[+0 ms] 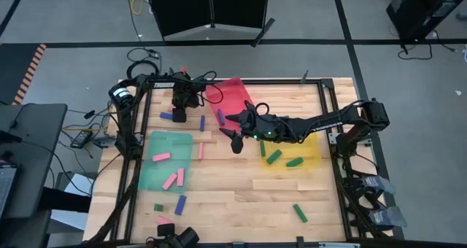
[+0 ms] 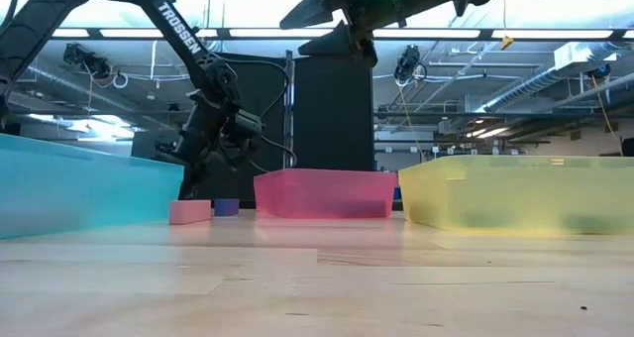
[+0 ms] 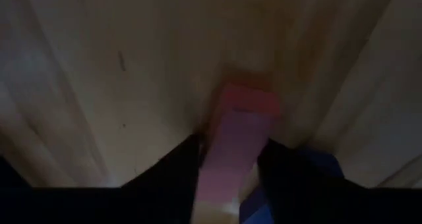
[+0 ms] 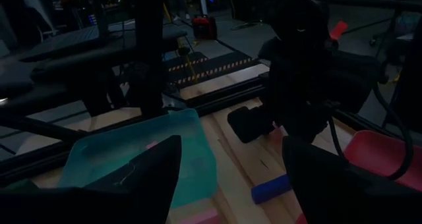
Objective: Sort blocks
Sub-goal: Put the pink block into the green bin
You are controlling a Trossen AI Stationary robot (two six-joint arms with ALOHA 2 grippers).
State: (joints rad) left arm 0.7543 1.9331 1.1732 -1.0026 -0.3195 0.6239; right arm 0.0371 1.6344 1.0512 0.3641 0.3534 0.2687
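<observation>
At the table's [image 1: 241, 197] far-left corner, a pink block [image 3: 239, 135] is straddled by the left tool [image 3: 227, 165]; light and rigid, it is best pinched across its long sides. The right tool [image 1: 235, 135] hangs spread, empty.

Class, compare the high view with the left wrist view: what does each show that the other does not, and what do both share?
Only the high view shows the whole layout: the red tray, green tray, yellow tray, scattered blocks, and the right tool raised over the table's middle. Only the left wrist view shows a pink block lying between the left tool's two fingers. Both share the wooden table.
</observation>
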